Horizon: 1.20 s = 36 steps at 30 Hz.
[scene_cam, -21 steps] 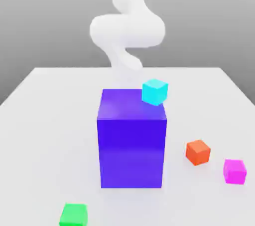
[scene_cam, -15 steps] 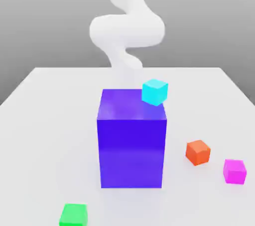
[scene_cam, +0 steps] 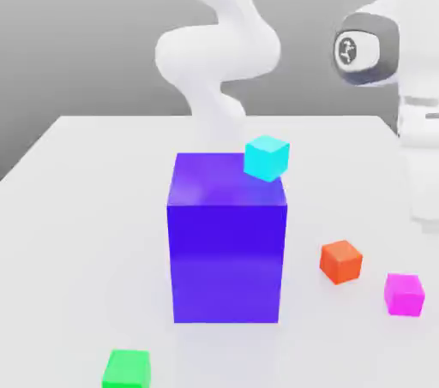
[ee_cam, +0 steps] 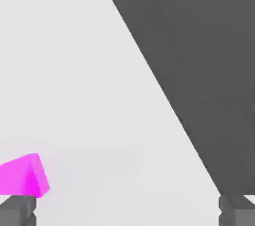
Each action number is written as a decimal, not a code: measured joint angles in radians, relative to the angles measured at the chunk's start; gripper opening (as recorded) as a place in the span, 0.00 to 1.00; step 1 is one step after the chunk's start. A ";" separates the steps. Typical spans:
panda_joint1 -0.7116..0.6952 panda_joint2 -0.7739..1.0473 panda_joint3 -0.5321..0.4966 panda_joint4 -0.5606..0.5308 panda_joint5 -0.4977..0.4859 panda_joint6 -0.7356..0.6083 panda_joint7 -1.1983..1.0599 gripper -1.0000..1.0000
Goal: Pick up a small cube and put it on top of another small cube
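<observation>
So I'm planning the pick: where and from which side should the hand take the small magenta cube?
Judging by its pose, from straight above. The magenta cube sits flat on the table, apart from the orange-red cube. Close the open hand on two opposite upright faces, around mid-height; its flat, parallel sides should suit that.

I see the pink cube (scene_cam: 404, 294) resting flat on the white table (scene_cam: 86, 206), near the edge on the exterior view's right. It is plain magenta, small, upright and touching nothing. The orange cube (scene_cam: 341, 261) sits just beside it, apart. In the hand view I see the pink cube (ee_cam: 22, 176) alone on the tabletop.
</observation>
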 joint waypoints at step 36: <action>-0.302 0.134 -0.363 0.086 0.110 -0.079 0.116 0.00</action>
